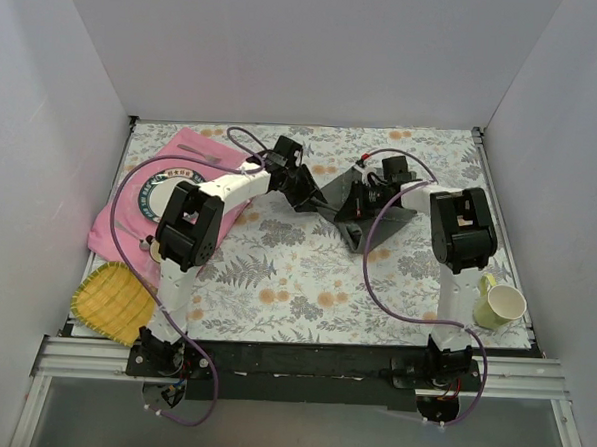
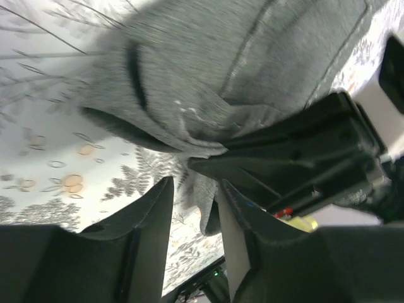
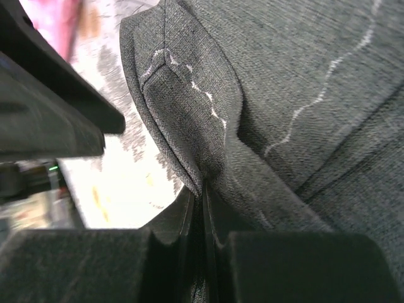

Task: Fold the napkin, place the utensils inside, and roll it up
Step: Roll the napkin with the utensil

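Note:
The dark grey napkin [image 1: 358, 232] lies bunched at the back middle of the table, partly lifted. My right gripper [image 1: 368, 199] is shut on a fold of the napkin [image 3: 303, 76], and the cloth is pinched between its closed fingers [image 3: 203, 192]. My left gripper [image 1: 307, 189] is just left of the napkin with its fingers apart [image 2: 192, 189]. A hanging corner of the napkin [image 2: 208, 69] sits between them against the right finger [image 2: 246, 233]. A slim silver utensil [image 1: 204, 156] lies on the pink placemat [image 1: 194, 203] at the left.
A yellow woven dish [image 1: 109, 299] sits at the near left. A pale green cup [image 1: 502, 304] stands at the near right beside the right arm's base. White walls enclose the floral tablecloth [image 1: 305, 284] on three sides.

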Available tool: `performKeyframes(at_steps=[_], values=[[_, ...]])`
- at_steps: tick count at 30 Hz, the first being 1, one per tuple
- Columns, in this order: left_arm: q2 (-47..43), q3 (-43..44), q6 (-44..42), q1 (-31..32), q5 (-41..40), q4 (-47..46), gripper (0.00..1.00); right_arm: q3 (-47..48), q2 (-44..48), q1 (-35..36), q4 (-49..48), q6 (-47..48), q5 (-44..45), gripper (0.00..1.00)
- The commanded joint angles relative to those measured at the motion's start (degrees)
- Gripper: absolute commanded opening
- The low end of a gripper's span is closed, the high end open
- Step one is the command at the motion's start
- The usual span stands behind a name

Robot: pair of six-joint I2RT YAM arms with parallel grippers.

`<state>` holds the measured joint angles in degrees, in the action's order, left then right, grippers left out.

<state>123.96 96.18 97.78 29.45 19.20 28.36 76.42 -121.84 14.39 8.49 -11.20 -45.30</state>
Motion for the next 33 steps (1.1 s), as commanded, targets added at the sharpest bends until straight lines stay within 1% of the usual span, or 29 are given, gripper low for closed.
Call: performKeyframes(at_steps=[1, 3, 4, 6, 9, 12, 18, 24, 28, 30, 31, 32, 33], values=[[-0.9, -0.7, -0.4, 2.0, 2.4, -4.5, 0.29, -0.5, -5.9, -1.4, 7.3, -1.8, -5.7, 0.01], [-0.2, -2.0, 0.7, 2.3, 4.3, -6.6, 0.21, 0.2, -7.5, -2.3, 7.9, -1.9, -6.6, 0.01], [0.3, -2.1, 1.1, 2.3, 4.7, -7.8, 0.19, 0.4, -8.0, -2.5, 8.2, -2.0, -6.6, 0.01], [0.8, -2.3, 1.7, 2.4, 5.4, -8.8, 0.15, 0.6, -8.7, -3.3, 9.2, -1.6, -6.0, 0.01], [1.4, -2.8, 2.5, 2.6, 6.0, -10.7, 0.12, 0.7, -9.3, -4.3, 8.9, -2.4, -6.6, 0.01], [2.0, -3.9, 3.3, 2.6, 6.2, -12.6, 0.1, 1.9, -10.0, -4.5, 10.2, -1.9, -6.4, 0.01], [4.7, -2.1, 4.1, 2.6, 6.7, -14.6, 0.06, 3.6, -10.6, -4.7, 11.6, -1.5, -6.5, 0.01], [7.2, -1.3, 5.1, 2.6, 6.6, -16.5, 0.04, 3.9, -10.5, -4.7, 13.1, -1.0, -6.7, 0.01], [9.3, -1.5, 5.4, 2.3, 5.8, -16.1, 0.02, 5.7, -9.7, -4.6, 16.2, 0.3, -5.6, 0.01], [10.2, -0.7, 5.6, 2.0, 5.0, -14.8, 0.0, 7.7, -9.2, -4.6, 19.4, 1.5, -3.8, 0.01], [10.8, -0.2, 5.5, 2.0, 4.9, -12.6, 0.0, 8.4, -8.2, -4.6, 20.5, 2.0, -3.2, 0.03], [11.7, 0.3, 4.7, 2.0, 4.8, -11.7, 0.0, 9.0, -7.8, -4.6, 22.2, 2.4, -2.1, 0.08], [12.2, 0.5, 4.5, 2.0, 4.7, -10.9, 0.0, 9.8, -7.3, -4.6, 23.0, 2.7, -1.3, 0.11]])
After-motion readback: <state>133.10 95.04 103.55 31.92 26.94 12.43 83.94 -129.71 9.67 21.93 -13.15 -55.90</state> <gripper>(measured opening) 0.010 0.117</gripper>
